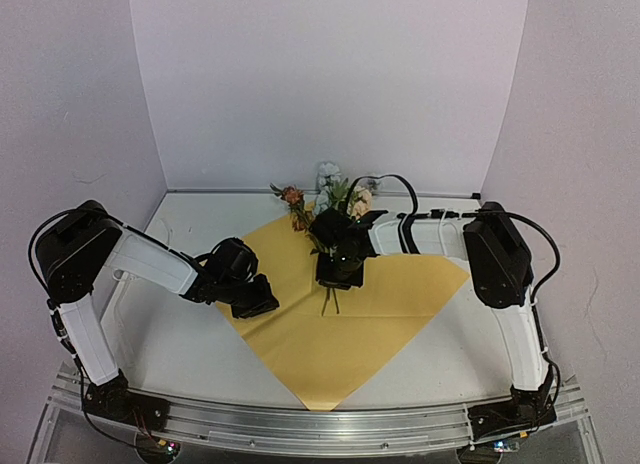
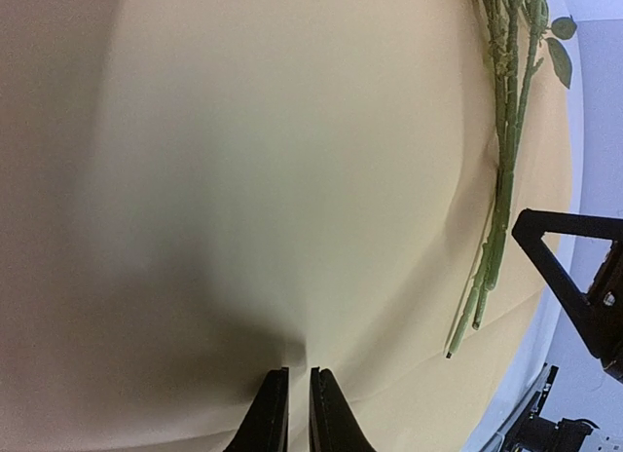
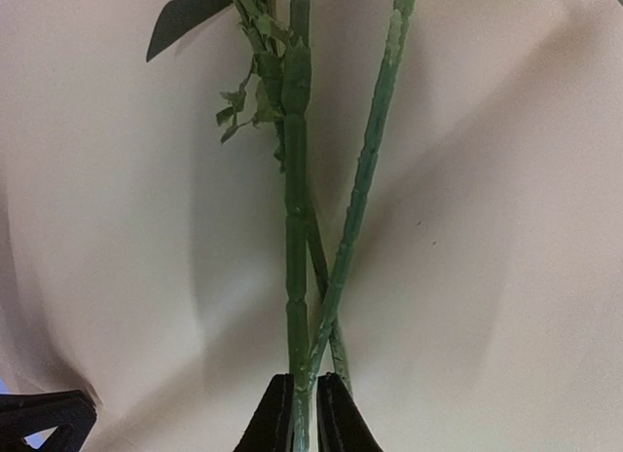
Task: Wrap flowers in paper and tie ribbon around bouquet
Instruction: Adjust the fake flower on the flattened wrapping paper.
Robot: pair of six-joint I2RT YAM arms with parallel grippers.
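From where I stand, the left arm [image 1: 130, 259] reaches in from the left of the overhead view. Its black gripper, the left gripper [image 2: 293, 405], sits on the left corner of the paper [image 1: 390, 304]. In its own wrist camera the two fingers are at the bottom centre, drawn nearly together with only a thin slit between them. A faint crease in the sheet runs straight into that slit, so it looks pinched on a pucker of the paper.

The paper lies yellow-tan side up as a big diamond in the middle of the white table [image 1: 175, 339], one point aimed at the bottom of the frame.

The flowers [image 1: 330, 189] lie just right of centre. Their orange, pale and cream blossoms are off the sheet's upper corner, and the green stems [image 3: 295, 228] trail down onto the paper.

The right gripper [image 3: 305, 411] sits over those stems in the centre of the overhead view. In the right wrist view its fingers are nearly closed at the bottom centre with one stem showing beneath them, not held. Two more stems cross just above, and a dark leaf [image 3: 185, 18] shows at upper left.

The right arm [image 1: 495, 259] comes in from the right edge.
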